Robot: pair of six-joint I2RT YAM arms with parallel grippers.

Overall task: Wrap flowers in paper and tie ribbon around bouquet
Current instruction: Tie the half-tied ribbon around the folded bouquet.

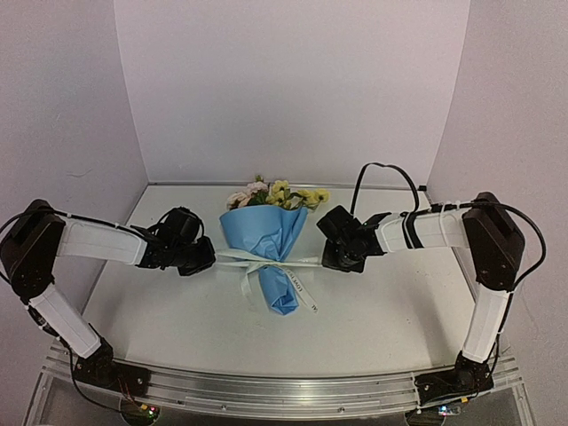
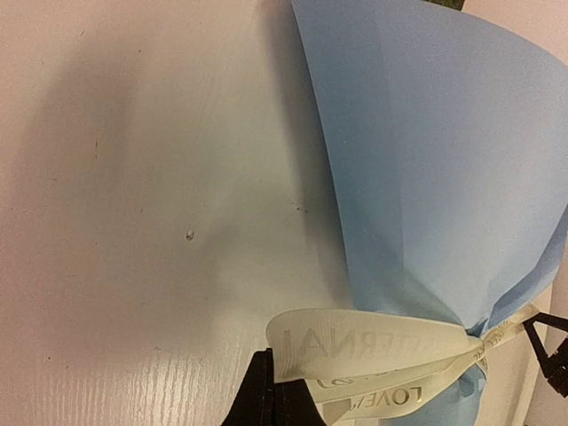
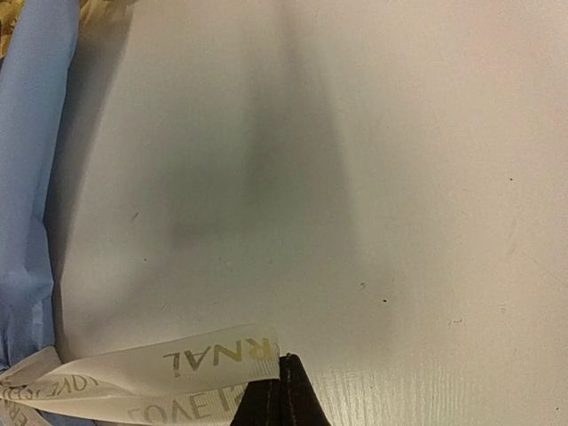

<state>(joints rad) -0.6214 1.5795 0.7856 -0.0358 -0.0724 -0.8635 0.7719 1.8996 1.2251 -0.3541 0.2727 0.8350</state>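
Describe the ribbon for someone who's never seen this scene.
On the white table, between the two arms, lies a blue paper cone with flowers at its far end. Across its narrow waist runs the ribbon, stretched between the left tool and the right tool. It is the only cream strip, flat, with faint lettering.

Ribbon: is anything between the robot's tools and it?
Nothing visible. The left tool and right tool each pinch a loop of the flat cream-white ribbon wrapped round the blue paper bouquet.
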